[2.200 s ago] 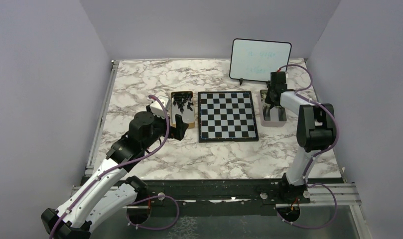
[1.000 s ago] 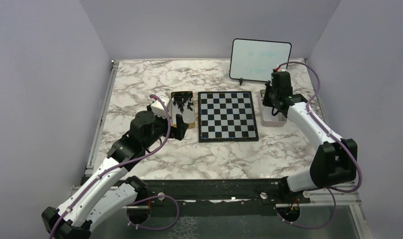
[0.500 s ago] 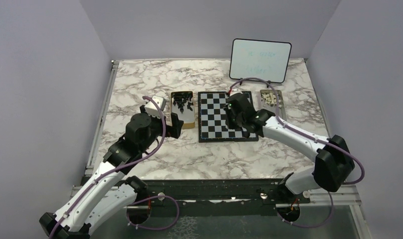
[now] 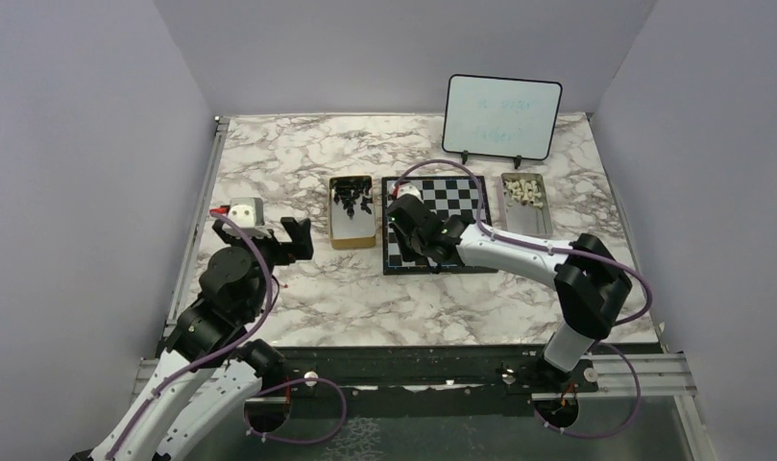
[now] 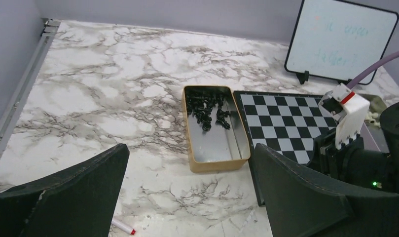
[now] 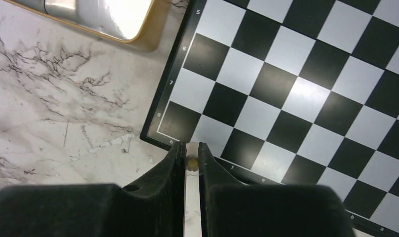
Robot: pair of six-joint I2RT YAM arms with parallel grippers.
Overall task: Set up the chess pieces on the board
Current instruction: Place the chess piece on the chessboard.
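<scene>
The board [image 4: 451, 226] lies at mid-table with no pieces visible on it. It also shows in the right wrist view [image 6: 296, 89] and in the left wrist view [image 5: 286, 123]. My right gripper [image 4: 410, 238] hovers over the board's near-left corner. In the right wrist view it [image 6: 190, 148] is shut on a cream-white chess piece [image 6: 191, 159] above the board's border. More white pieces [image 4: 523, 189] lie in a metal tray. Black pieces [image 5: 207, 108] lie in a gold tin [image 4: 352, 230]. My left gripper [image 4: 290, 237] is open and empty, left of the tin.
An upright whiteboard [image 4: 502, 117] stands behind the board, and also shows in the left wrist view [image 5: 343, 42]. A red-tipped marker [image 5: 123, 227] lies on the marble near my left gripper. The gold tin's corner [image 6: 138, 37] is close to the board's left edge.
My right gripper left the white-piece tray and swept across the board to its near-left corner with a white piece. My left arm drew back leftward from the gold tin.
</scene>
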